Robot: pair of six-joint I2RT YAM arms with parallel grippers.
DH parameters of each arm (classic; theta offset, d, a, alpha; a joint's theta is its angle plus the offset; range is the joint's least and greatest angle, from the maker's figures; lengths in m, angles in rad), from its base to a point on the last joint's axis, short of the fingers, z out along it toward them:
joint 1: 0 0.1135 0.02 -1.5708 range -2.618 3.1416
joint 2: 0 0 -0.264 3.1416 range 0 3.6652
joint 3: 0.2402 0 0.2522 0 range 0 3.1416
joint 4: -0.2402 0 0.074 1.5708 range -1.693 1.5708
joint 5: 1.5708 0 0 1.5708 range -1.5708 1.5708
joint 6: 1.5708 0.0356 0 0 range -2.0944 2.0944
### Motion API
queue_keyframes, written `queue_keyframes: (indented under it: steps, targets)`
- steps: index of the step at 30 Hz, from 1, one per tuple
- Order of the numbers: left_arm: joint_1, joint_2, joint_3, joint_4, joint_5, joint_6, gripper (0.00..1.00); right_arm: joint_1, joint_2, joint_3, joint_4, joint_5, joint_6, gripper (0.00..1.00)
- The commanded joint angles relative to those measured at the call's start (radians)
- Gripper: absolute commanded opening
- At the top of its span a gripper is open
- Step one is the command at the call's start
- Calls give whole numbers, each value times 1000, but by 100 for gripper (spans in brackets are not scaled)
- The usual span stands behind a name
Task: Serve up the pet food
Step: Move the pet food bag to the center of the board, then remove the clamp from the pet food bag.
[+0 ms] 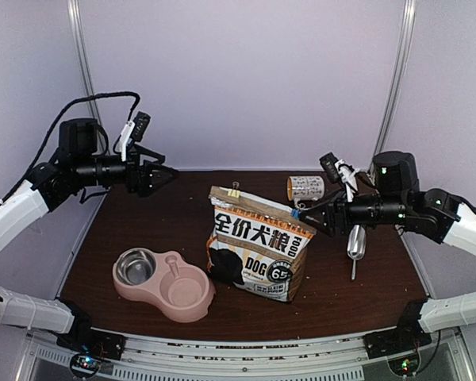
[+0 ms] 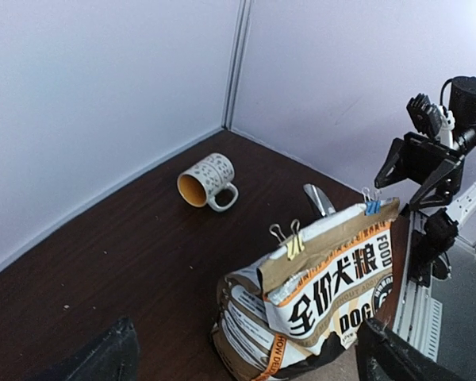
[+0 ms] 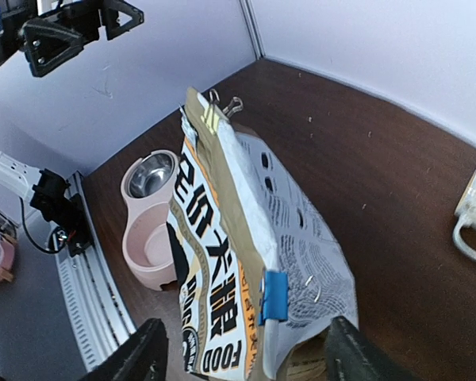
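Pet food hidden inside clipped bag [image 1: 254, 246]

The brown table [image 1: 143, 230] is carrying a dog-food bag [image 1: 258, 246] centrally, a pink bowl [image 1: 165, 284] near-left, a mug [image 1: 305, 188] far-right, and a scoop [image 1: 355, 244] right.

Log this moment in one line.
left gripper: open, raised | right gripper: open, at blue clip | dog-food bag: upright, clipped shut | pink bowl: empty

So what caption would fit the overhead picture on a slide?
Clipped dog-food bag stands between a pink double bowl and a metal scoop.
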Motion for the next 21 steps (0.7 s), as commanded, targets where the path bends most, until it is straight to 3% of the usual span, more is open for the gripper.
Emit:
queue_keyframes:
  steps: [1,6,12,21]
  targets:
    - [1,-30,71,55,-92,-7,98,-3,8,141,-57,83,4,75]
    - [1,-20,-6,113,-83,-31,98,-1,137,300,-141,116,13,84]
    - [1,-9,-19,82,-81,-60,98,18,349,520,-212,113,24,85]
    - [1,-56,-42,104,-94,-86,98,71,633,762,-197,-20,39,85]
